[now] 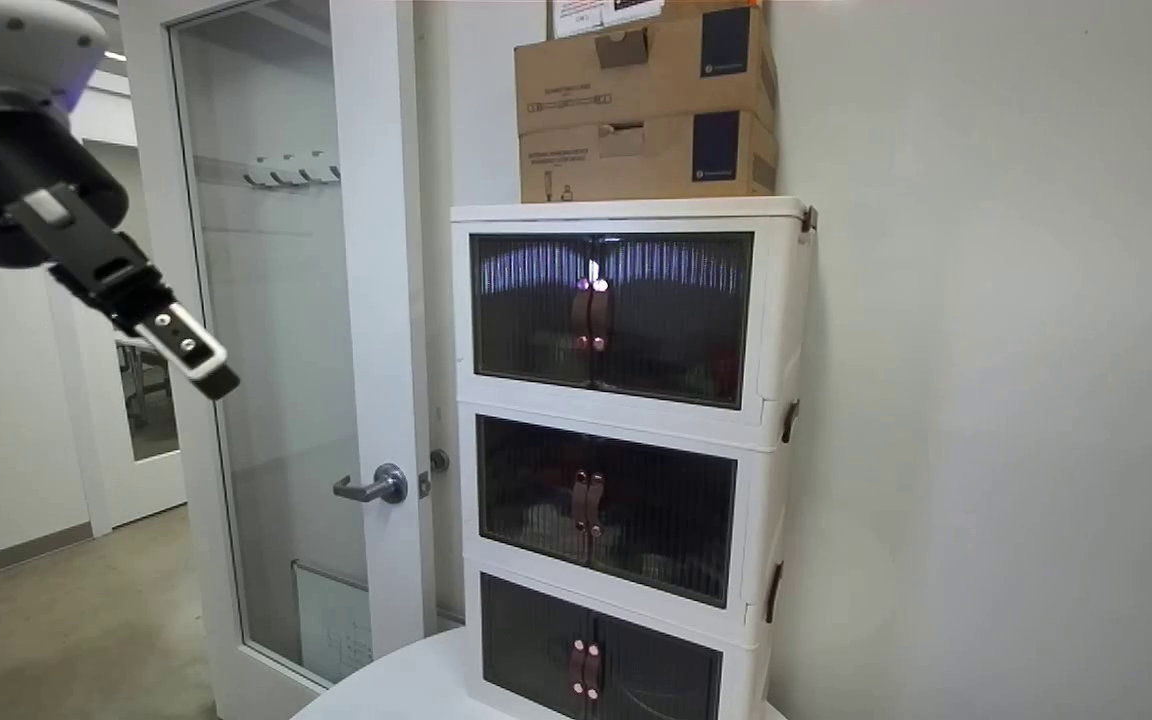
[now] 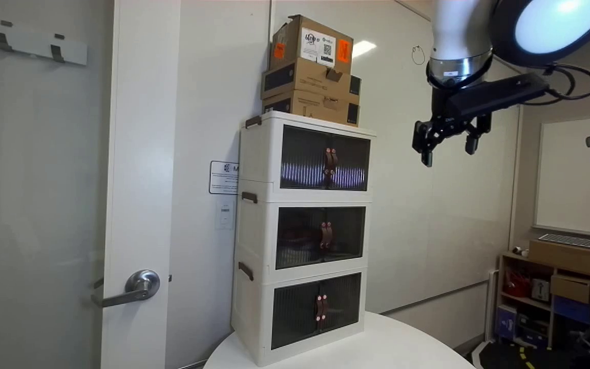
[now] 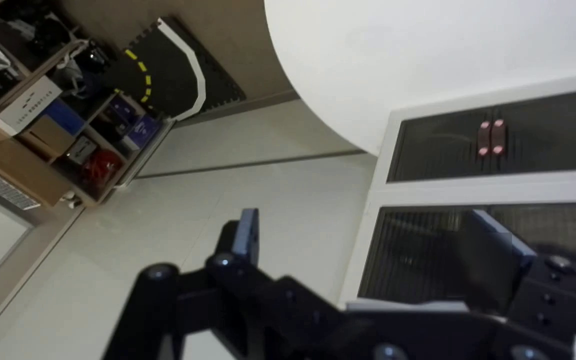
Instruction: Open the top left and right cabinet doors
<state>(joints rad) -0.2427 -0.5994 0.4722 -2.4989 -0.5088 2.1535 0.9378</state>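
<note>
The top left cabinet door (image 1: 526, 330) and the top right cabinet door (image 1: 676, 330) are closed, near the middle of the frame in an exterior view, with brown handles (image 2: 328, 161) side by side at their seam. They front the highest tier of a white cabinet (image 2: 320, 198), which stands on a desk (image 2: 397, 346) and carries cardboard boxes (image 2: 305, 82). The jaws are released, spread wide in the wrist view and well apart from the doors; their fingertips (image 2: 471, 144) hang at the upper right in an exterior view.
</note>
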